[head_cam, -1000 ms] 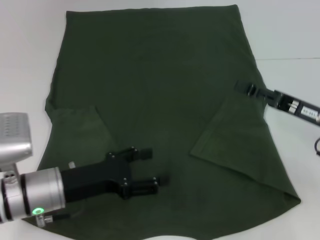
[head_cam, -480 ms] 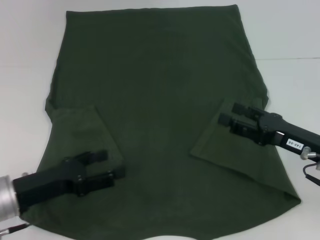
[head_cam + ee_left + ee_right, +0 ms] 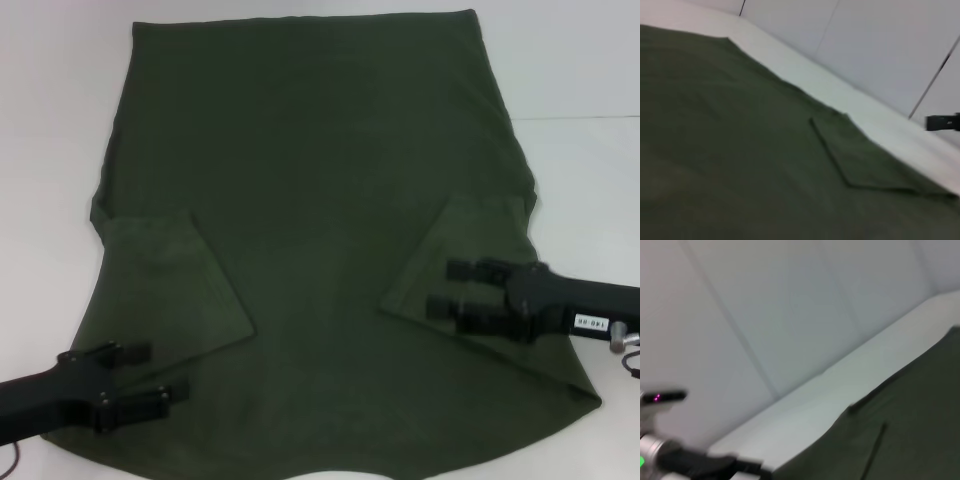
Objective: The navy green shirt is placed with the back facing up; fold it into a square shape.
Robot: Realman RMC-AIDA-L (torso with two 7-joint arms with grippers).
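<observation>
The navy green shirt (image 3: 310, 180) lies spread flat on the white table (image 3: 580, 80), plain side up. Both sleeves are folded inward: the left flap (image 3: 165, 280) and the right flap (image 3: 470, 250). My left gripper (image 3: 165, 372) is open and empty, low over the shirt's near-left corner, just below the left flap. My right gripper (image 3: 442, 287) is open and empty over the near edge of the right flap. The left wrist view shows the shirt (image 3: 740, 150), the right flap (image 3: 860, 160) and the right gripper far off (image 3: 942, 122). The right wrist view shows the shirt's edge (image 3: 910, 430).
White table surrounds the shirt on the left, far and right sides. A pale panelled wall (image 3: 790, 315) stands behind the table. My left arm (image 3: 690, 460) shows far off in the right wrist view.
My left gripper has drawn back off the shirt's middle to its near-left corner. My right gripper has moved in from the shirt's right edge to hover over the right flap.
</observation>
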